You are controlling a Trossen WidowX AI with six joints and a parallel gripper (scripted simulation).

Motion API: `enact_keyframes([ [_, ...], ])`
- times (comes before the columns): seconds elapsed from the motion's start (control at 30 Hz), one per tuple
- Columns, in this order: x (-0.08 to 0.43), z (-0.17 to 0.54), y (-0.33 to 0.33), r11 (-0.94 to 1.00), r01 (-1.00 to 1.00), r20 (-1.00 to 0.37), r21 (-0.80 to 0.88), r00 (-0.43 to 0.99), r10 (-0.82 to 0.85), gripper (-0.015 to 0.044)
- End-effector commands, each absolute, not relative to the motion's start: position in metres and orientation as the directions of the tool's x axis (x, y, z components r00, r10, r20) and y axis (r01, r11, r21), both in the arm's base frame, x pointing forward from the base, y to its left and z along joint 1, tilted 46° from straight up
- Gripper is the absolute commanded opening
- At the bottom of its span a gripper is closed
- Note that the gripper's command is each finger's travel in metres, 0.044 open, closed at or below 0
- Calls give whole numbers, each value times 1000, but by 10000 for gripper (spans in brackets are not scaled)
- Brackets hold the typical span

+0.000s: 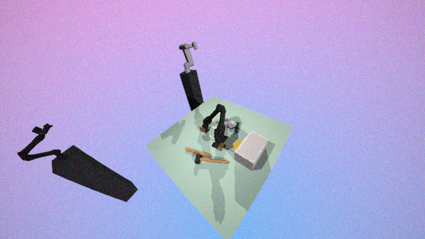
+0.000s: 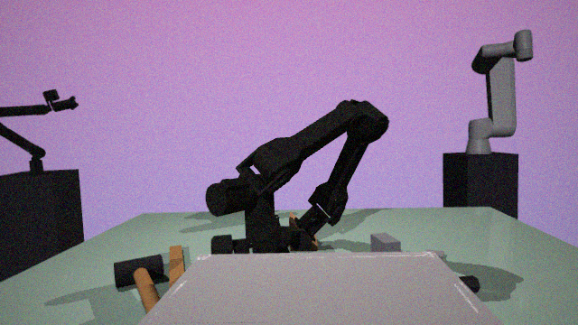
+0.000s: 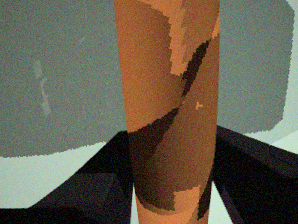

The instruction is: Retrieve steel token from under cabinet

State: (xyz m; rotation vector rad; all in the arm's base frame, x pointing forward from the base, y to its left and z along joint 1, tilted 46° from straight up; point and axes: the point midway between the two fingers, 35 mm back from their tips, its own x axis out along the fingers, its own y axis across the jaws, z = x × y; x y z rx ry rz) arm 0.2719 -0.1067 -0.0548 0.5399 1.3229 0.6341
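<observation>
Two pieces stand out, a pale grey-white box-shaped cabinet (image 1: 252, 146) (image 2: 316, 289) and a black robot arm (image 1: 220, 124) (image 2: 316, 131) working beside it on the green table (image 1: 199, 186) (image 2: 528, 257).

Cabinet: closed on top and on the sides in sight; what it covers stays hidden (no peeking through vents from these angles).

Steel token: can't be made out in any view, so its exact spot and the way it faces can't be told.

Marked area: a yellow patch (image 1: 237, 144) shows right beside the cabinet, on the arm's side.

Gripper: pointing down, its black fingers clamped on both sides of a rounded orange handle (image 1: 222, 145) (image 3: 172, 90), and there's the gripper (image 1: 218, 145) (image 3: 165, 136) with a firm hold.

Held tool: from the handle a thin shaft (image 1: 230, 149) reaches toward the cabinet, its long axis running from gripper to cabinet; the far end is too small to judge.

Hammer: a black-headed hammer with an orange handle (image 1: 214, 160) (image 2: 146, 289) lies near the cabinet, handle end toward it.

Stick: an orange bar (image 1: 198, 152) (image 2: 176, 262) lies just beside the hammer, roughly parallel to its handle.
</observation>
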Motion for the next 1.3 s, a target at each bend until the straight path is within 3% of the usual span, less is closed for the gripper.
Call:
enact_keyframes([
  [0.0, 277, -55, -108, 718, -107, -707, 688, 127, 696, 0],
  [1.27, 323, -46, -109, 717, -110, -706, 688, 129, 697, 0],
])
